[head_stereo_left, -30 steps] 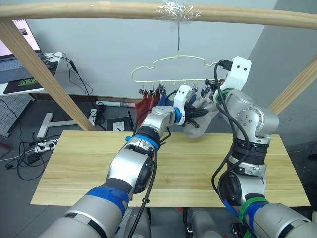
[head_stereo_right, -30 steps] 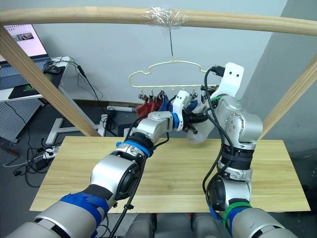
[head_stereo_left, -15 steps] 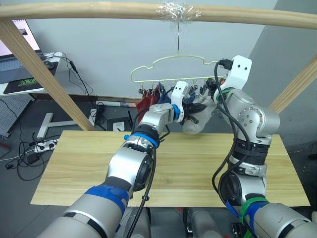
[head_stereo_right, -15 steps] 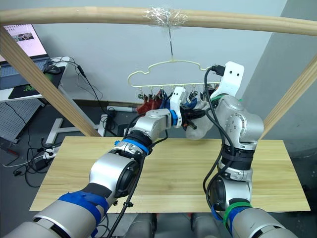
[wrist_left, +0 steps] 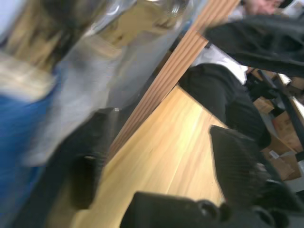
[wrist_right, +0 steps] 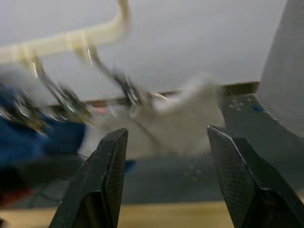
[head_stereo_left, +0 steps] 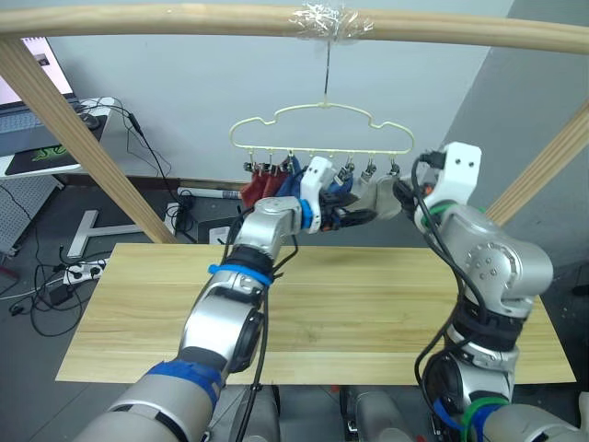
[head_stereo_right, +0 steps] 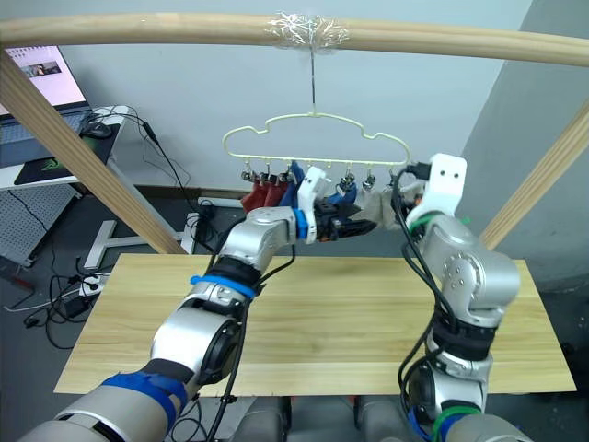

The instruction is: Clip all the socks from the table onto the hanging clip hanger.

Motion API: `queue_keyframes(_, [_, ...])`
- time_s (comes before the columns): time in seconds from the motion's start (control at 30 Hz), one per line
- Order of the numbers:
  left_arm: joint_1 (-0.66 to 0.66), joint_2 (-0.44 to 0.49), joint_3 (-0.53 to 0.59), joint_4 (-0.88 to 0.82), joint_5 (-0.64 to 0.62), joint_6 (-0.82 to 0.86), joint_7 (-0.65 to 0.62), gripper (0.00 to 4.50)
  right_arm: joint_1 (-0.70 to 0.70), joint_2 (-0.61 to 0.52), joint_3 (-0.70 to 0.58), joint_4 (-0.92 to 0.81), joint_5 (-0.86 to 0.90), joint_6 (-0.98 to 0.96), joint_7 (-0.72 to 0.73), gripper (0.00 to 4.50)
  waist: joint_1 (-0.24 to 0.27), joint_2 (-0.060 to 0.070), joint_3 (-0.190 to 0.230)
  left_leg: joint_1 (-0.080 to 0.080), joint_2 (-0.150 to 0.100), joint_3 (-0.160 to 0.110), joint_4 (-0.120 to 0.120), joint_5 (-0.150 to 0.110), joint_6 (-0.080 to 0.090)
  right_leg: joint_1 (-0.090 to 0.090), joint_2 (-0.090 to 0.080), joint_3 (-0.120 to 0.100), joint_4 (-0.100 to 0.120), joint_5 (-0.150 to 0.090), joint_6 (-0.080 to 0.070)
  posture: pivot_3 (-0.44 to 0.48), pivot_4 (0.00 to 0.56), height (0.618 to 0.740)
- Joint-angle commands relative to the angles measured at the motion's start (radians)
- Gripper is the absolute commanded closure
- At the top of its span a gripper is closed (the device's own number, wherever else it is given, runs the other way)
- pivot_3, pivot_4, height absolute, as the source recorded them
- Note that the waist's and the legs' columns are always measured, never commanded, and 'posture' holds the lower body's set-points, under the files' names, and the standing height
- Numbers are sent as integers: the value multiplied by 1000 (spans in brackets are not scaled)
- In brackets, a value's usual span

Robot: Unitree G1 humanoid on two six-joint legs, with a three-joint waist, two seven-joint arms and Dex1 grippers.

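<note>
Left eye view puts the thin pale yellow-green wire clip hanger [head_stereo_left: 320, 126] on its hook under the thick wooden pole [head_stereo_left: 184, 18], with rust red socks [head_stereo_left: 255, 187], blue socks [head_stereo_left: 293, 180] and light grey knit socks [head_stereo_left: 379, 196] hanging from its clips above my pale wooden plank desk [head_stereo_left: 138, 304]. My left hand [head_stereo_left: 359, 215] reaches up just beneath the clips, its fingers parted. My right hand [wrist_right: 164, 161], just beside the grey socks at the hanger's right end, is half open and holds nothing.
</note>
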State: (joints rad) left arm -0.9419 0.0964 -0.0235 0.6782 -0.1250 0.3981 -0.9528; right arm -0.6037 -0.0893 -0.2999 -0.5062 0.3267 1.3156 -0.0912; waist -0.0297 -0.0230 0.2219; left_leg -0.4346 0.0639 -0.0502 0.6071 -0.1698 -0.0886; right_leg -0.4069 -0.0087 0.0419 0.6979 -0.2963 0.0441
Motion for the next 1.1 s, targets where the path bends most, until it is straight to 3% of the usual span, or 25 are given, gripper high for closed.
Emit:
queue_keyframes(0.03, [136, 47, 25, -334, -95, 147, 15, 23, 163, -43, 16, -230, 61, 22, 83, 1771, -2, 0, 0, 0, 0, 0, 0, 0, 0, 0, 0, 0, 0, 0, 0, 21, 162, 740])
queue_keyframes(0.23, [479, 149, 129, -834, -256, 320, 91, 23, 559, -109, 83, -399, 49, -116, 164, 1771, -2, 0, -1, 2, 0, 0, 1, 0, 0, 2, 0, 1, 0, 0, 0, 39, 158, 740])
queue_keyframes(0.4, [703, 273, 148, -1026, -307, 392, 112, 23, 790, -146, 147, -421, 20, -292, 218, 1771, -1, 0, -4, 3, 0, 0, 2, 2, 2, 3, 0, 1, 0, -3, 4, 65, 160, 740])
queue_keyframes(0.63, [943, 350, 238, -1133, -384, 422, 165, 23, 1005, -120, 151, -379, -1, -509, 259, 1771, 3, -3, -14, 4, 0, 1, 3, 4, 5, 4, 0, 3, -1, -4, -6, 89, 158, 740])
queue_keyframes(0.77, [1006, 346, 269, -1161, -414, 410, 211, 23, 1078, -116, 161, -354, -15, -603, 269, 1771, 9, -5, -18, 4, 0, 1, 3, 4, 5, 3, -1, 3, -2, -5, -8, 98, 156, 740])
queue_keyframes(1.1, [1113, 294, 274, -1184, -393, 244, 299, 23, 1109, -126, 167, -323, -16, -657, 279, 1771, 29, -7, -23, 4, 1, 1, 2, 4, 5, 3, -1, 3, -3, -7, -10, 113, 161, 740])
